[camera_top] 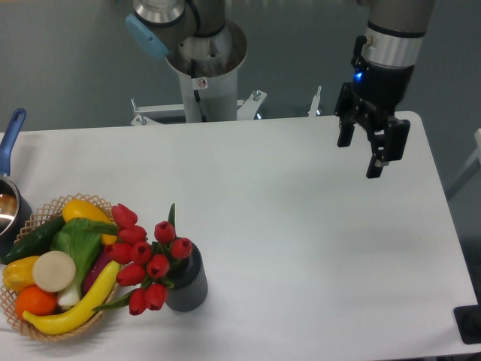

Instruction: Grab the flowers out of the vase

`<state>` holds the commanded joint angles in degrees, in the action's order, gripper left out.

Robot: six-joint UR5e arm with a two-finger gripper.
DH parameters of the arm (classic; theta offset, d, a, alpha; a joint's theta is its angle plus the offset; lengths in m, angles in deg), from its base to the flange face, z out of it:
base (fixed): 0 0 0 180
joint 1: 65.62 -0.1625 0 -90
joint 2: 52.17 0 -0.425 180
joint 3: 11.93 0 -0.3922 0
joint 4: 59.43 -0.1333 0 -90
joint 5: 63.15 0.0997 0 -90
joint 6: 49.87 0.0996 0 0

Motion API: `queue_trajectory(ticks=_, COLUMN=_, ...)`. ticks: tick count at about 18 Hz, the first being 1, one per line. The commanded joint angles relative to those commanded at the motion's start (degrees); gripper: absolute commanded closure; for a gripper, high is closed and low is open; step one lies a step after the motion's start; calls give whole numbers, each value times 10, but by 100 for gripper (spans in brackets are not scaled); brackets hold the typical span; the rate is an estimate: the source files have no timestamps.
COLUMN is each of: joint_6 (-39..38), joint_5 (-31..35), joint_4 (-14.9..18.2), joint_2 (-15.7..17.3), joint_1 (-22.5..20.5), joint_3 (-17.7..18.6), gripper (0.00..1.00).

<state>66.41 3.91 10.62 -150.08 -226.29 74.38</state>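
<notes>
Flowers (146,252) in the vase (188,280), hand (364,156) far off and holding nothing.
Red tulips lean left out of the dark ribbed vase at the near left of the white bench (301,248), touching the wicker basket (45,331) of toy vegetables just beside it. A pot (9,203) with a blue handle sits at the left edge. At the far right the hand hangs above the bench, fingers spread open, well apart from the vase.

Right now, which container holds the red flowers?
The ribbed dark grey vase holds the tulips; the wicker basket holds toy vegetables.
</notes>
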Motion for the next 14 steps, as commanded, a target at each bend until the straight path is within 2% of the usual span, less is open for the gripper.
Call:
queue_trajectory(ticks=9, joint_6=-33, joint_5=-8, joint_4=0, joint_2=6, joint_1=4, joint_3=4, gripper=0)
queue_trajectory(ticks=14, joint_6=-119, joint_5=-42, joint_4=-10, joint_2=11, joint_1=7, joint_3=18, gripper=0)
